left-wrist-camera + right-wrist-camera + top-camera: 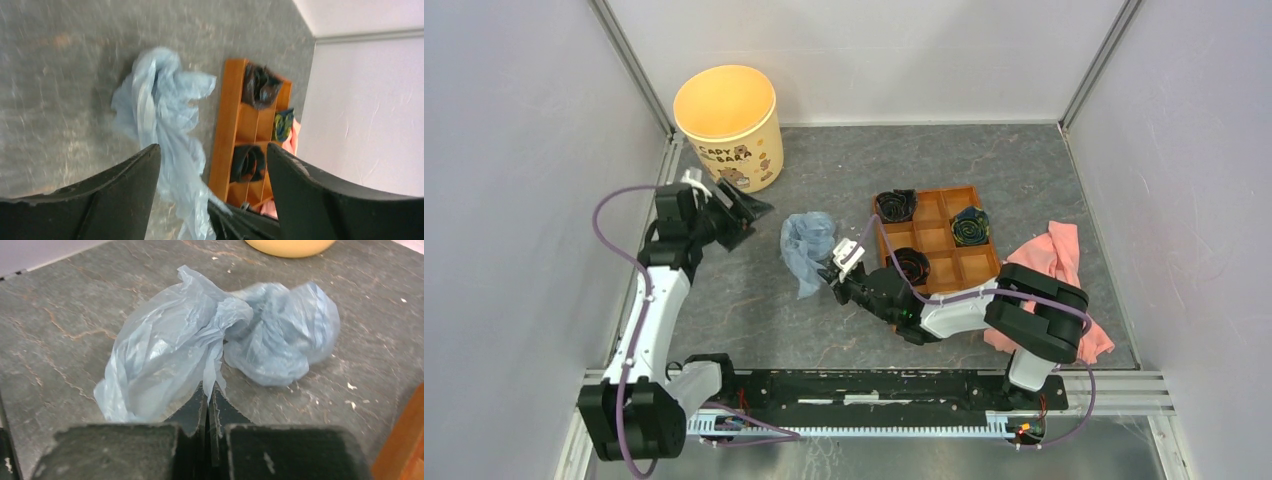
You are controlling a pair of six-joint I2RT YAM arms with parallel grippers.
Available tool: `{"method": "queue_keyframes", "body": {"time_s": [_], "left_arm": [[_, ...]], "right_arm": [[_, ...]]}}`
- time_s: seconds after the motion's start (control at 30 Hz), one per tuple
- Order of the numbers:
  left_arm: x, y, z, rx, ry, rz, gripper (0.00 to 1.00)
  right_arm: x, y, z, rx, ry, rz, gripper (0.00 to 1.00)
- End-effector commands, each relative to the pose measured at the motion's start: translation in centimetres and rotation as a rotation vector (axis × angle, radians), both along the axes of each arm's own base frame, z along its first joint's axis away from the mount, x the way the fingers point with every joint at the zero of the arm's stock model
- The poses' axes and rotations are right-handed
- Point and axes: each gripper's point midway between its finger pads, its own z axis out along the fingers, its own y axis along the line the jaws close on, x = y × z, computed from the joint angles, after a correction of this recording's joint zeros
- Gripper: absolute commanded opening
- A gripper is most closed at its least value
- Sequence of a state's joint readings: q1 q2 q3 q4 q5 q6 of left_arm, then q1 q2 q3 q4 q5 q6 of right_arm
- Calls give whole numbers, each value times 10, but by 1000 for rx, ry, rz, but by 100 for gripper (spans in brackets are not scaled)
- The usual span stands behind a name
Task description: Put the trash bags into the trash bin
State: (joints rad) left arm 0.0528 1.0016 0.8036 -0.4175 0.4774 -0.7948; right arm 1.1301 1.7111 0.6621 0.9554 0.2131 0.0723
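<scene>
Top external view: the grey table [1014, 170] carries everything. The trash bin [729, 125] stands upright at its 11 o'clock corner, mouth open. The orange tray [932, 238] lies just right of centre, with dark rolls [896, 205] in three of its compartments. The pink cloth [1056, 250] lies crumpled just beside the tray at its 3 o'clock.

The trash bag [807, 245] lies bunched on the table near the centre, at the tray's 9 o'clock and the bin's 5 o'clock, well apart from the bin.

The right gripper [832, 272] sits at the bag's 4 o'clock edge. In the right wrist view its fingers [192, 415] are pressed together with a fold of the bag pinched between them.

The left gripper [744, 220] is at the bag's 9 o'clock, between bin and bag. Its fingers [125, 175] are spread wide with nothing between them.
</scene>
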Motion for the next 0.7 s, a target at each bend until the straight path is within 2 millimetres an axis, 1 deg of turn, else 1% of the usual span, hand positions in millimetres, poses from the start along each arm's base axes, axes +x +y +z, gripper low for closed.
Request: {"method": "queue_keyframes", "body": {"time_s": [0.0, 0.07, 0.13, 0.17, 0.23, 0.27, 0.3, 0.37, 0.4, 0.5, 0.6, 0.67], "left_arm": [[57, 30, 45, 61, -117, 184, 86], [80, 37, 59, 50, -134, 227, 86], [103, 50, 70, 65, -135, 300, 86], [114, 59, 74, 71, -113, 359, 86], [130, 85, 79, 98, -56, 518, 86], [138, 99, 78, 121, -20, 596, 86], [144, 110, 80, 142, -4, 658, 87], [155, 128, 91, 170, 0, 743, 87], [160, 135, 93, 179, 0, 768, 87], [177, 152, 94, 187, -1, 820, 85], [189, 158, 79, 149, 80, 824, 79], [196, 157, 71, 135, 118, 819, 77]], "right_arm": [[11, -20, 21, 29, -63, -83, 0], [12, -27, 21, 22, -72, -93, 0], [13, -32, 22, 27, -76, -101, 0], [14, -32, 21, 26, -73, -104, 0], [16, -31, 21, 24, -72, -100, 0], [16, -29, 21, 22, -71, -95, 0], [17, -27, 21, 20, -72, -90, 0], [16, -25, 21, 17, -73, -82, 0], [17, -24, 21, 16, -73, -82, 0], [18, -23, 21, 18, -70, -79, 0], [20, -21, 21, 25, -65, -70, 0], [20, -20, 21, 27, -63, -67, 0]]}}
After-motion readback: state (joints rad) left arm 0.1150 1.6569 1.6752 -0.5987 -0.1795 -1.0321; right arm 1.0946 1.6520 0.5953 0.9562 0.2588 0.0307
